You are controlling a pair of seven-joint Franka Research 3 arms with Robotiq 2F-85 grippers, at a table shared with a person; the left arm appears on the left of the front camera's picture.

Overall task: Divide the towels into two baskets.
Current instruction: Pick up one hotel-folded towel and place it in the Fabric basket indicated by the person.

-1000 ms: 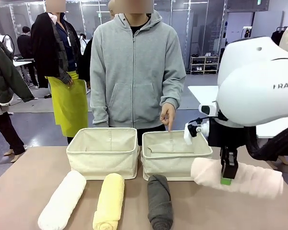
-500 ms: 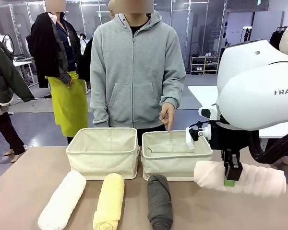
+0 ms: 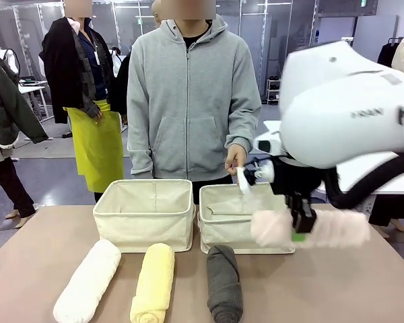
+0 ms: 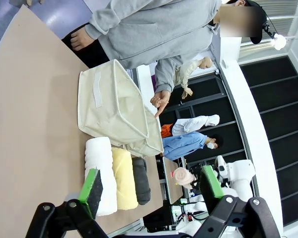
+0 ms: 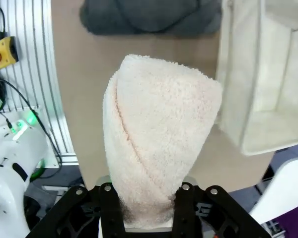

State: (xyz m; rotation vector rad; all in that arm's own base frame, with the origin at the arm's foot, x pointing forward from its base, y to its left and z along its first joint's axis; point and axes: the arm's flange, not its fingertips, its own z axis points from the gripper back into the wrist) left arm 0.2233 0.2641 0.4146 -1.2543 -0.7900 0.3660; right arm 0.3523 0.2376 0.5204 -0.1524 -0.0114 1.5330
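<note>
My right gripper (image 3: 298,227) is shut on the middle of the pale pink towel (image 3: 330,229), holding it level in the air at the right basket's (image 3: 232,237) front right corner. In the right wrist view the pink towel (image 5: 159,144) stands up between the fingers (image 5: 109,201), with the grey towel (image 5: 149,15) beyond and a basket (image 5: 263,79) to the right. The white towel (image 3: 87,282), yellow towel (image 3: 153,282) and grey towel (image 3: 224,286) lie side by side before the baskets. My left gripper (image 4: 151,186) hangs open above the table's left side.
A person in a grey hoodie stands behind the baskets, one hand (image 3: 234,161) pointing a finger down at the right basket. Bare tabletop (image 3: 27,269) lies left of the towels and at the front right. Clothed mannequins stand farther back on the left.
My right arm has risen and swung left with the pink towel, from low beside the right basket to its front right corner. The other towels and the left gripper have not moved.
</note>
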